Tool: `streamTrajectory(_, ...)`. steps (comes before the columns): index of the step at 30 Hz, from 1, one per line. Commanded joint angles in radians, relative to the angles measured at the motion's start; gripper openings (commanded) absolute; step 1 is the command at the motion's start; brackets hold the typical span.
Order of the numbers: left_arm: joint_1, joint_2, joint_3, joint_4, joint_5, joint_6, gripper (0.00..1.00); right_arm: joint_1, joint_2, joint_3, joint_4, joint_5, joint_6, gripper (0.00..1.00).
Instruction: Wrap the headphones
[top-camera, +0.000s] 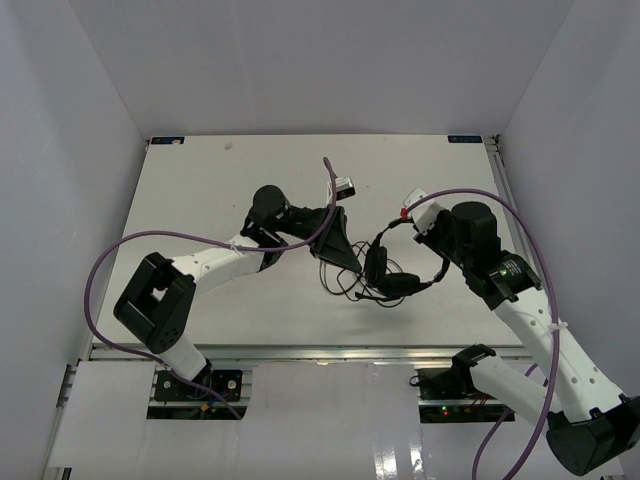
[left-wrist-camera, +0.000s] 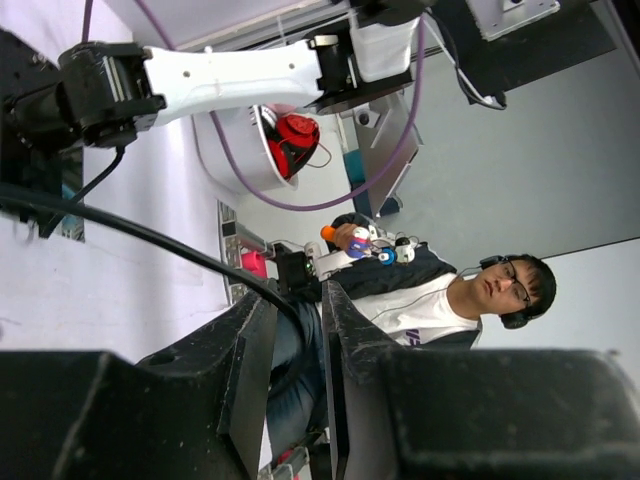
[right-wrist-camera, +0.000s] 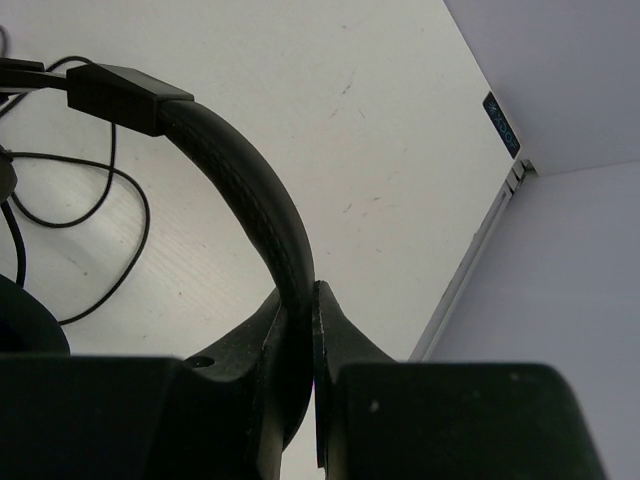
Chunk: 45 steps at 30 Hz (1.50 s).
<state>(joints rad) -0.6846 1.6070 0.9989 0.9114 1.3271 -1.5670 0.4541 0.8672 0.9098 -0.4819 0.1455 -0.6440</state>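
One pair of headphones (top-camera: 378, 265) sits just right of the middle of the white desk (top-camera: 220, 190), its headband (right-wrist-camera: 250, 190) arching toward the right side. Whether the earcups (top-camera: 400, 285) rest on the desk cannot be told from above. The right tool (right-wrist-camera: 300, 300) is clamped tight on the headband, both fingers pressed against its padded strip. The left tool (left-wrist-camera: 297, 300) stands narrowly parted. The thin black cord (left-wrist-camera: 150, 235) runs down into the gap between its fingers, with open space on either side of it, so it looks looser than a pinch.

Much is hard to make out. From above, the left tool is a dark wedge that merges with the cord loops hanging above the desk, and the spot where the cord enters it is lost. The cord's ends are too small to find. In the right wrist view one of the earcups is cut off at the left edge, and the tool's own body blurs across the bottom. The left wrist view is likewise half filled by blurred black fingers; beyond them sits a person (left-wrist-camera: 450, 300) in glasses and a headset.

A small blue label (top-camera: 465, 138) marks the desk's far right corner, and another sits at the far left. The right wrist view shows one closer, but its writing is too small to read.
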Motion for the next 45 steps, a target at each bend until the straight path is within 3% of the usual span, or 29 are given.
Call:
streamTrajectory(1,-0.006,-0.073,0.011,0.144,-0.045,-0.105,0.35,0.006,0.006,-0.014,0.138,0.121,0.049,0.08)
streamTrajectory(16,-0.025,-0.082,0.044,0.023,-0.17,-0.027,0.15,0.005,0.035,0.031,0.25,0.239,0.131,0.08)
streamTrajectory(22,-0.029,-0.141,0.091,-0.244,-0.396,0.065,0.18,0.005,0.039,0.021,0.322,0.297,0.183,0.08)
streamTrajectory(30,-0.029,-0.161,0.178,-0.476,-0.644,0.145,0.23,0.021,0.041,-0.022,0.371,0.322,0.235,0.08)
streamTrajectory(38,-0.029,-0.045,0.322,-0.526,-0.634,0.16,0.23,0.029,0.002,-0.037,0.321,0.188,0.278,0.08)
streamTrajectory(45,-0.024,-0.079,0.287,-0.577,-0.629,0.164,0.22,0.027,-0.036,-0.038,0.288,0.128,0.305,0.08)
